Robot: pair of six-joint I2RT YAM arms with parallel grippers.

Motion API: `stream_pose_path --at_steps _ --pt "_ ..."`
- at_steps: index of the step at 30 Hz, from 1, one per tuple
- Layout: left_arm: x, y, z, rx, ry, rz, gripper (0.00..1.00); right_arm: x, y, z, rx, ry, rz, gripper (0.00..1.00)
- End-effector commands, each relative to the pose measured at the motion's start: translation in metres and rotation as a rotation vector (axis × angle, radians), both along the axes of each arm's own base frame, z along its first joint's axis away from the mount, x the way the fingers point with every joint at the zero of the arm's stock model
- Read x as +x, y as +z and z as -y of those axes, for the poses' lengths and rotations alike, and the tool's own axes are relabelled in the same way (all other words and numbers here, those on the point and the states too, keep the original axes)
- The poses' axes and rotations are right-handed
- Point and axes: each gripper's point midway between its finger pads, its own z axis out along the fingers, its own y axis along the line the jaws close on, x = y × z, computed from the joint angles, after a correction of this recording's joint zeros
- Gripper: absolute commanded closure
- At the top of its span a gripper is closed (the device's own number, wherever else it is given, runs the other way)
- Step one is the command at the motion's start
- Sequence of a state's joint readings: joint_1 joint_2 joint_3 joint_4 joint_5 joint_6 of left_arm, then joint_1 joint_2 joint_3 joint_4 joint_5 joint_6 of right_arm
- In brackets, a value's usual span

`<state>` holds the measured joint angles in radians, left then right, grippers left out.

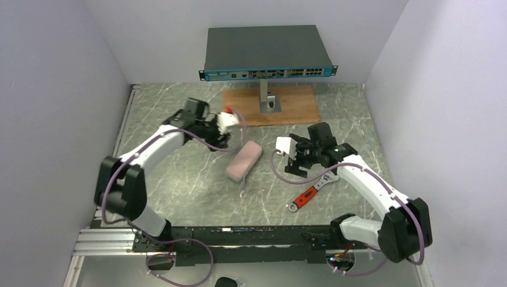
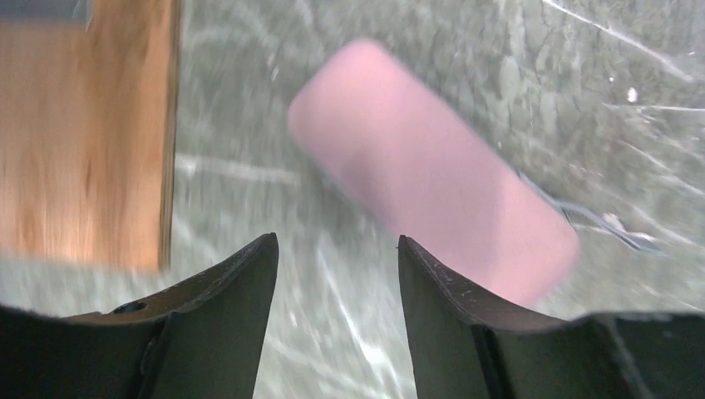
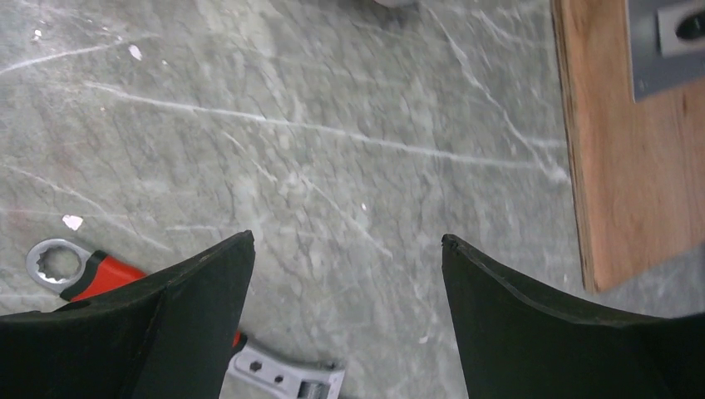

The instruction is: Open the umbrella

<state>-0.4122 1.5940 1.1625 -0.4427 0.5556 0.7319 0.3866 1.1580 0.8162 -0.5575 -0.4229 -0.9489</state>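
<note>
The umbrella (image 1: 244, 160) was found collapsed midway between the side edges of the worktop (image 1: 179, 185); the left gripper (image 2: 337, 241) and the right gripper (image 3: 347, 237) were held spread, nothing pinched.

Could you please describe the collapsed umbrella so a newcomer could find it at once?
Start from the wooden board carrying the network switch at the back of the marble table. Just in front of the board's left half lies the umbrella, a short roll lying diagonally. It is plain pale pink, unlike the red-handled wrench to its right.
</note>
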Motion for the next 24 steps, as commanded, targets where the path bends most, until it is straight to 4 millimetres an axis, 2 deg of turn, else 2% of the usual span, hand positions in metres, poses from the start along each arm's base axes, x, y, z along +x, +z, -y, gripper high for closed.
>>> stream_pose_path --at_steps 1,5,6,10,13,16,21,24 --pt "-0.013 0.025 -0.054 -0.135 0.248 -0.144 0.39 0.023 0.024 -0.046 0.061 0.211 0.129 0.09" --pt "-0.035 0.012 -0.087 -0.159 0.405 -0.226 0.38 0.040 0.026 -0.086 0.051 0.395 0.199 0.02" --pt "-0.042 0.004 -0.094 -0.160 0.449 -0.256 0.38 0.044 0.025 -0.096 0.048 0.439 0.216 0.02" --pt "-0.053 -0.010 -0.106 -0.183 0.583 -0.349 0.39 0.056 0.022 -0.130 0.037 0.619 0.272 0.01" --pt "-0.058 -0.016 -0.111 -0.223 0.652 -0.386 0.38 0.057 0.011 -0.147 0.014 0.780 0.290 0.01" --pt "-0.063 -0.019 -0.116 -0.241 0.680 -0.391 0.37 0.054 0.002 -0.160 0.001 0.914 0.294 0.00" --pt "-0.066 -0.018 -0.129 -0.233 0.714 -0.384 0.35 0.041 -0.027 -0.163 -0.031 1.052 0.188 0.00" --pt "-0.068 -0.018 -0.130 -0.246 0.720 -0.389 0.35 0.040 -0.038 -0.166 -0.047 1.096 0.159 0.00"
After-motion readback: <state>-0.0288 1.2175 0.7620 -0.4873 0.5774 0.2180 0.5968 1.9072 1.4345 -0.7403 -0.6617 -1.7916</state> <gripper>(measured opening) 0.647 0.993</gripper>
